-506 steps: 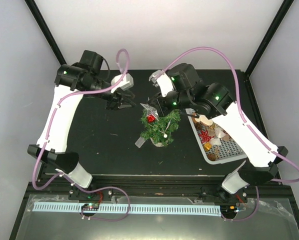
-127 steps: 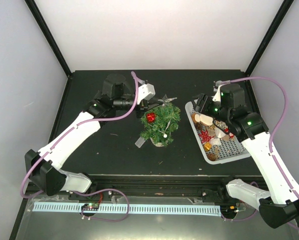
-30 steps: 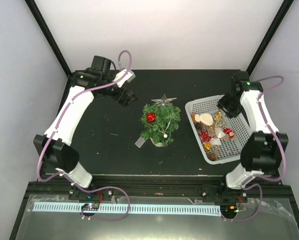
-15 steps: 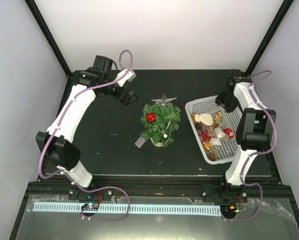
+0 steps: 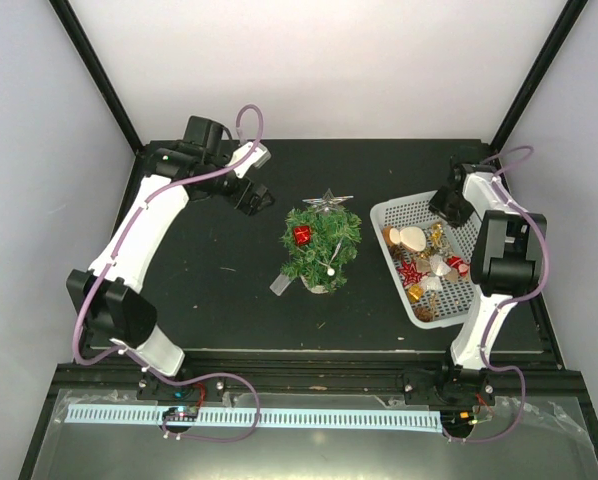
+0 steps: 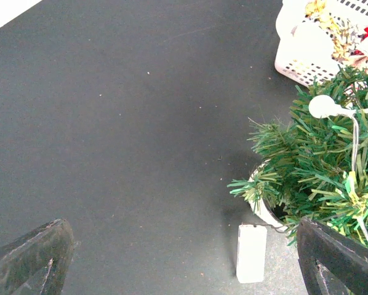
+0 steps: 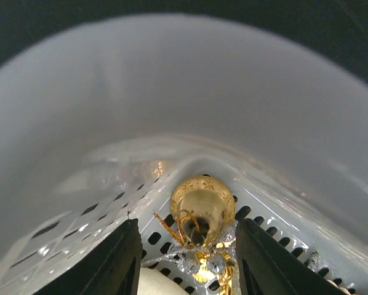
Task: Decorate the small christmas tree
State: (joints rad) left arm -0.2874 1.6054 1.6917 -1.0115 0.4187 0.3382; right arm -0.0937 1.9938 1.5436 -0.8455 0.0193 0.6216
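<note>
i see the tree (image 5: 321, 247) mid-surface. my left fingers (image 6: 30, 258) gape wide, empty, just left of the tree. my right fingers (image 7: 130, 258) hang part-open over a gold bell (image 7: 199, 206) in the basket (image 5: 384, 214).

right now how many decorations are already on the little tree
3 that I can see on the small christmas tree: a silver star at its top, a red ornament on its left side, and a white ball low down near the pot. Branches may hide others.
</note>
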